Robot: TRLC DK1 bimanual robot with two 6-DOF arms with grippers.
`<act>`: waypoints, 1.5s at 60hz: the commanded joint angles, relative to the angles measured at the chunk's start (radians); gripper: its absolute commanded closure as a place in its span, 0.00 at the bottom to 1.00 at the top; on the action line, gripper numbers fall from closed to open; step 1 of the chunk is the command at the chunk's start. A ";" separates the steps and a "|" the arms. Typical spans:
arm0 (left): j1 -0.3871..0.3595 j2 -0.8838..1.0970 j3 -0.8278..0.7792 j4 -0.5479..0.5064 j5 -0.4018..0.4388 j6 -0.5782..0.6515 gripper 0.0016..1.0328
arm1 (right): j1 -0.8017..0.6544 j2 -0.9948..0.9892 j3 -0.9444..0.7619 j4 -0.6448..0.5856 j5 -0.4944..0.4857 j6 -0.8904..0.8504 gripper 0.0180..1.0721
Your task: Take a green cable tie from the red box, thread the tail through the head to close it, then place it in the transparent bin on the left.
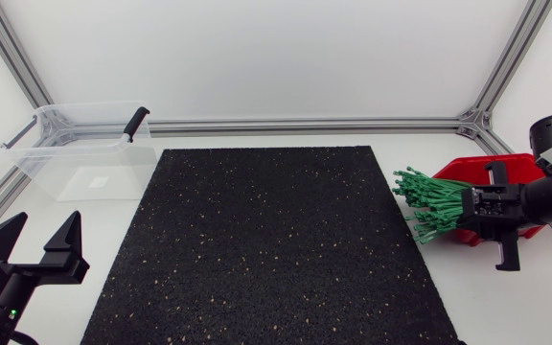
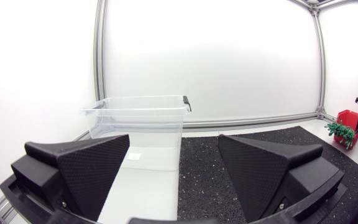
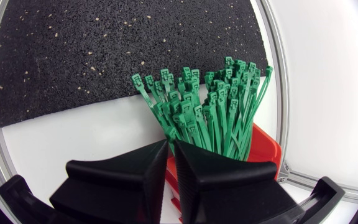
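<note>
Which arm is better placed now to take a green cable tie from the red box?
The right: the right claw is at the green cable ties in the red box; the left claw, open, is far off near the transparent bin.

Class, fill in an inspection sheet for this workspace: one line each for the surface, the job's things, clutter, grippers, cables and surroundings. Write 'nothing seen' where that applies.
Surface: white table with a black speckled mat across its middle.
Job's things: transparent bin at the back left, no tie seen in it; red box at the right, with green cable ties sticking out of it toward the mat.
Clutter: nothing seen.
Grippers: left gripper open, at the table's front left; right gripper at the green cable ties, grip unclear.
Cables: nothing seen.
Surroundings: aluminium frame rail along the table's back edge.
</note>
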 commanded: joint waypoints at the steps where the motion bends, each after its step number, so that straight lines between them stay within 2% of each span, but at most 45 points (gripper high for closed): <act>1: -0.007 -0.004 -0.039 -0.017 -0.002 -0.020 0.04 | -0.007 -0.016 0.017 -0.031 -0.025 -0.017 0.85; 14: -0.008 -0.004 -0.039 -0.017 -0.002 -0.020 0.04 | -0.013 -0.009 0.089 -0.042 -0.111 0.065 0.85; 39: -0.008 -0.004 -0.039 -0.017 0.000 -0.020 0.04 | -0.108 0.053 0.319 -0.232 -0.410 0.226 0.85; 43: -0.008 -0.004 -0.039 -0.019 0.000 -0.022 0.04 | -0.113 0.059 0.322 -0.249 -0.416 0.223 0.85; 47: -0.008 -0.004 -0.039 -0.017 0.000 -0.020 0.04 | -0.113 0.050 0.284 -0.248 -0.391 0.180 0.84; 51: -0.008 -0.004 -0.039 -0.019 0.000 -0.020 0.04 | -0.105 0.030 0.219 -0.215 -0.318 0.131 0.83; 55: -0.008 -0.005 -0.039 -0.019 0.000 -0.020 0.04 | -0.093 -0.012 0.143 -0.174 -0.244 0.075 0.70; 64: -0.010 -0.004 -0.039 -0.019 0.000 -0.022 0.04 | -0.093 -0.056 0.094 -0.185 -0.163 0.000 0.53; 73: -0.008 -0.004 -0.039 -0.019 0.000 -0.020 0.04 | -0.088 -0.078 0.068 -0.191 -0.109 -0.055 0.51; 81: -0.008 -0.004 -0.039 -0.019 0.000 -0.020 0.04 | -0.041 -0.105 0.025 -0.166 -0.020 -0.102 0.51; 86: -0.008 -0.004 -0.039 -0.019 0.000 -0.020 0.04 | -0.004 -0.116 0.012 -0.165 0.035 -0.118 0.39; 90: -0.008 -0.004 -0.039 -0.019 0.000 -0.022 0.04 | 0.027 -0.122 0.009 -0.166 0.060 -0.116 0.37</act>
